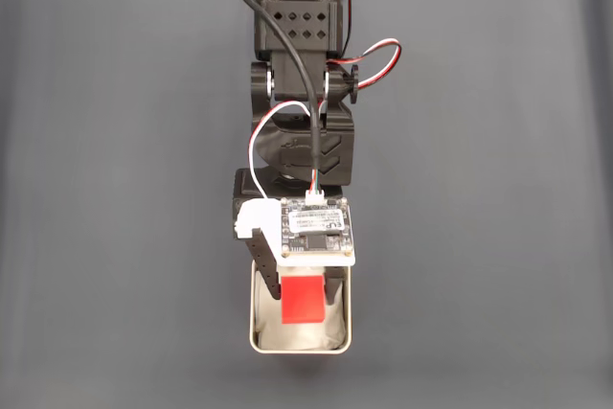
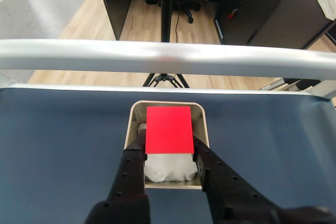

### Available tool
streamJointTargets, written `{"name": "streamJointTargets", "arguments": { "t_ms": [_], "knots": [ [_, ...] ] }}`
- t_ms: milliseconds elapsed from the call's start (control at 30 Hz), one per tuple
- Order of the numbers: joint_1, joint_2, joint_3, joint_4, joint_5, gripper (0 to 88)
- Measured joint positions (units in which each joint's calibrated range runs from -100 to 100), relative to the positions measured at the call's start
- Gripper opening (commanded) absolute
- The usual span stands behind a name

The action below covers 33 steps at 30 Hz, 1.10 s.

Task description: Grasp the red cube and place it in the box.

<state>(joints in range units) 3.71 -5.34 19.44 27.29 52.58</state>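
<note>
The red cube (image 2: 169, 129) is pinched between my two black fingers (image 2: 134, 153), directly over the box (image 2: 137, 107). In the fixed view the cube (image 1: 304, 296) shows just below the wrist camera board, inside the outline of the box (image 1: 255, 340), whose pale rim and white lining surround it. My gripper (image 1: 303, 289) is shut on the cube. Whether the cube touches the lining or hangs above it, I cannot tell. White papery lining (image 2: 168, 166) bulges under the cube.
The box sits near the table's front edge in the fixed view, on a dark grey mat (image 1: 115, 189). A metal rail (image 2: 168, 59) runs along the table edge beyond the box. My arm (image 1: 302, 64) extends from the top centre.
</note>
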Motion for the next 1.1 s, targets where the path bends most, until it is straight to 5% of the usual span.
{"name": "streamJointTargets", "arguments": {
  "t_ms": [267, 1100],
  "knots": [
    [0.00, 0.00, 0.09, 1.59, 0.73, 39.1],
    [-0.45, -0.09, 1.36, 1.67, 0.93, 39.9]
  ]
}}
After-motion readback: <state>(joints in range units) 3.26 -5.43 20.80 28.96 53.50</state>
